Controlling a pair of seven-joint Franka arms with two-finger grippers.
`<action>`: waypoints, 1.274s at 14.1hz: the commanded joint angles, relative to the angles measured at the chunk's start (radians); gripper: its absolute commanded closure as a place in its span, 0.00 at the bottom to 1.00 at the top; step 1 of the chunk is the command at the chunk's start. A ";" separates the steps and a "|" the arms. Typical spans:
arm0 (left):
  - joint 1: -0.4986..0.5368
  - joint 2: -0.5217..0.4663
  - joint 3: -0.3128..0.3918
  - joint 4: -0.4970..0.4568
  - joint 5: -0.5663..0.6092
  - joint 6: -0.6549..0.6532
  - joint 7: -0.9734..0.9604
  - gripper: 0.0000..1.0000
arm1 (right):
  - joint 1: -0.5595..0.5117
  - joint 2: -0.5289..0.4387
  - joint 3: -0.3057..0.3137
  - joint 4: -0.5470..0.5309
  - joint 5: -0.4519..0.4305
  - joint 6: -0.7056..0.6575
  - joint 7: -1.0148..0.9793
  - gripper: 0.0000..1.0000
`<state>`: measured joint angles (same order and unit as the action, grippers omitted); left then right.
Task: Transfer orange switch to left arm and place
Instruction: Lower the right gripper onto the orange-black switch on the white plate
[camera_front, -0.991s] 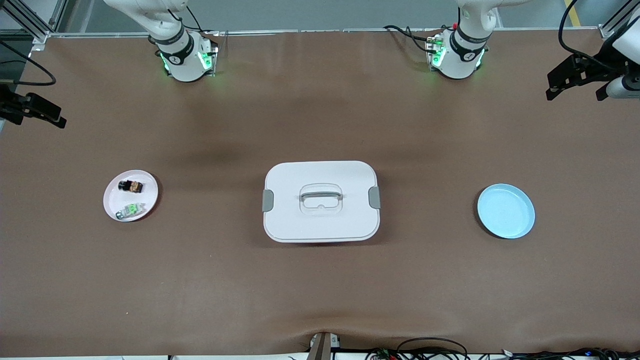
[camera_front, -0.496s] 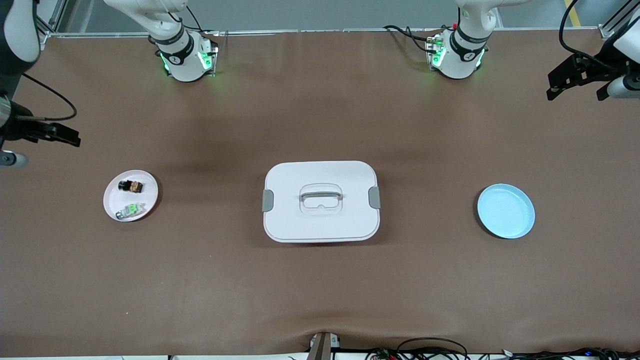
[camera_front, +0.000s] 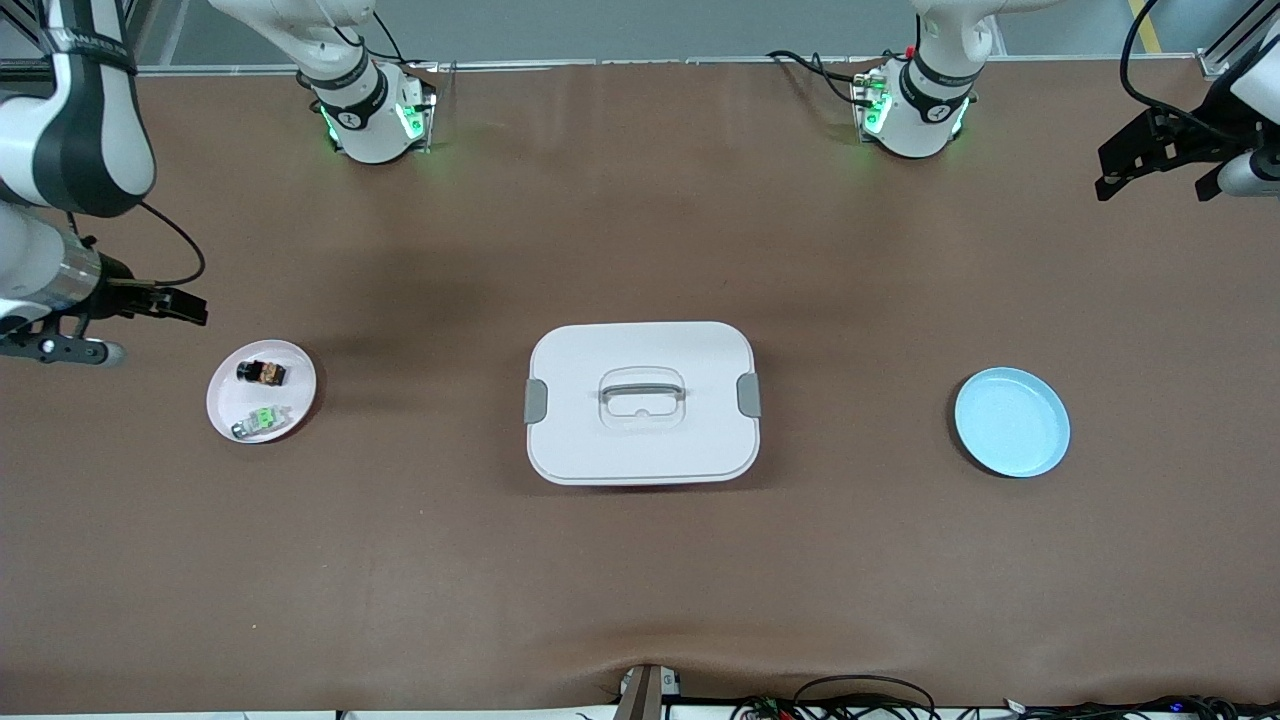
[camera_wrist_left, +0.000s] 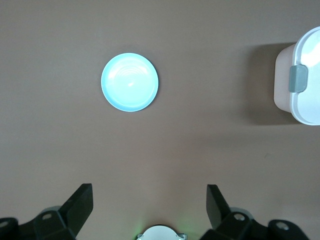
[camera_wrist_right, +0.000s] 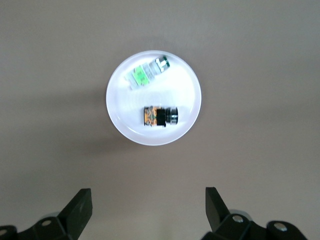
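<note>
the right end effector (camera_front: 185, 307) is hanging in the air with its fingers (camera_wrist_right: 80, 207) spread wide and holding nothing, over the bare tabletop (camera_front: 640, 600) near the edge at the right arm's end, just beside the white plate (camera_front: 290, 405). the orange switch (camera_front: 262, 373) is lying on that white plate, on the part of it farther from the front camera, and nothing is touching it. in the right wrist view the orange switch (camera_wrist_right: 160, 116) is showing its orange-brown part at one end and a dark barrel at the other. the clear-and-green component (camera_front: 262, 420) is lying on the same plate, apart from the switch and nearer to the front camera.

the box (camera_front: 641, 401) is sitting in the middle of the tabletop with its lid on and its grey clips at both ends, well apart from the white plate. the blue plate (camera_front: 1011, 421) is lying bare toward the left arm's end, well apart from the box.

the left end effector (camera_front: 1150, 160) is waiting up in the air over the corner of the tabletop at the left arm's end, near the edge where the bases are standing, its fingers (camera_wrist_left: 80, 207) also spread wide and gripping nothing.
</note>
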<state>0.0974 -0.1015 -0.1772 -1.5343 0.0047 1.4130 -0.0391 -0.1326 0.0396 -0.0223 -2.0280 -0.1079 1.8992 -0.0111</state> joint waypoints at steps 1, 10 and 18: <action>0.004 0.008 -0.002 0.023 0.017 -0.014 0.019 0.00 | -0.030 0.057 0.010 -0.015 -0.019 0.030 -0.003 0.00; 0.004 0.008 -0.002 0.023 0.018 -0.014 0.019 0.00 | -0.055 0.219 0.012 -0.058 -0.019 0.268 0.006 0.00; 0.004 0.009 -0.004 0.023 0.018 -0.014 0.019 0.00 | -0.055 0.338 0.012 -0.060 -0.019 0.333 0.003 0.00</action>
<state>0.0977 -0.1005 -0.1768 -1.5329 0.0047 1.4130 -0.0391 -0.1761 0.3508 -0.0219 -2.0890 -0.1084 2.2074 -0.0111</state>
